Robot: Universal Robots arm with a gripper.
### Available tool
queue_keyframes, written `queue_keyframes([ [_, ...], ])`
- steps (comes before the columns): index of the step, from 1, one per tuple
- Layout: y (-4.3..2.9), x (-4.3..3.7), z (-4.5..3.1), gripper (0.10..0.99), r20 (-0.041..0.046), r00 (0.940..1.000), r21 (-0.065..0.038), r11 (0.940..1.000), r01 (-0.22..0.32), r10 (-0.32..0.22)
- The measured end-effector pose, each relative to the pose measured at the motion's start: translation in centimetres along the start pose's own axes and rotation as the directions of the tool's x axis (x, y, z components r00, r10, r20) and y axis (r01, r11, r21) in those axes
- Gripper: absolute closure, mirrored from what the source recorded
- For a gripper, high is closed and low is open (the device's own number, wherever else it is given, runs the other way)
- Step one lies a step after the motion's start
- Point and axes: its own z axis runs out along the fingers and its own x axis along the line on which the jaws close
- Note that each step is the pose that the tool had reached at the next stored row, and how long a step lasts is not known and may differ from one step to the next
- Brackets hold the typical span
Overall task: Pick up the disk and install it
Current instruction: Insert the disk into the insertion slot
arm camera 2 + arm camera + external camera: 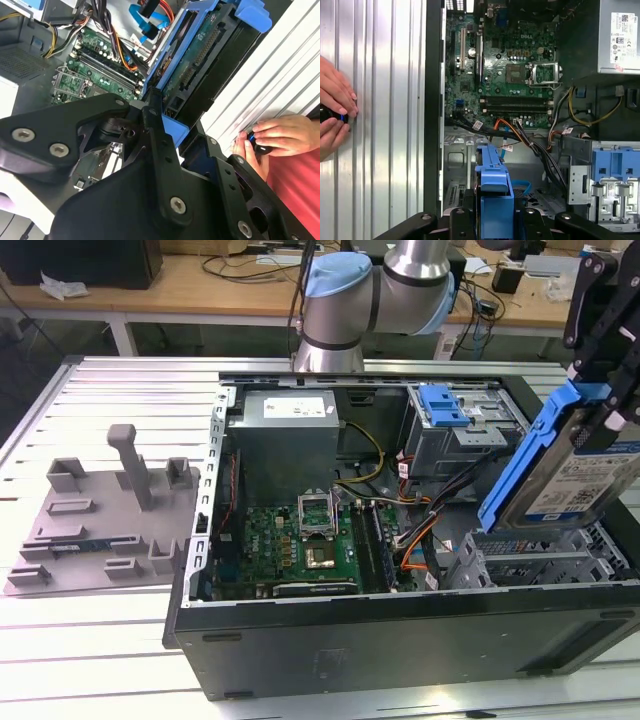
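Gripper [495, 220]: black metal linkage fingers with bolt heads, closed tight across the thickness of the disk's carrier at its upper end. The disk was a flat silver rectangle in a glossy blue plastic carrier, with a blue-and-white label whose print was too small to read. In the second wrist view its green circuit-board underside faced the camera. It hung tilted in the air over the open computer case [400, 640] at the exterior view's right, above a bare silver sheet-metal drive cage [540, 565]; could not tell if they touched.

The case was a black steel tower lying on its side with the panel off. Inside it:
- a green motherboard [300, 540] with a metal-framed CPU socket [542, 74]
- a grey boxy power supply [285, 435] with a white sticker
- orange, yellow and black cables [420, 540]
- a second blue carrier [445, 405] seated in a bay

The table [90, 640] was ribbed aluminium. A matte grey plastic fixture plate [100, 520] with upright posts lay on it at the exterior view's left, beside the case.

A person's hands [335, 110] rested on the table edge, pinching a small dark object.
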Motion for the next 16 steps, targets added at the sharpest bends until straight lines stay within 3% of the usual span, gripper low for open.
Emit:
queue_keyframes([
  [16, -0.04, 0.02, 0.36, 0.718, -0.0013, 1.0000, 0.000, 1.0000, -0.009, 0.009],
])
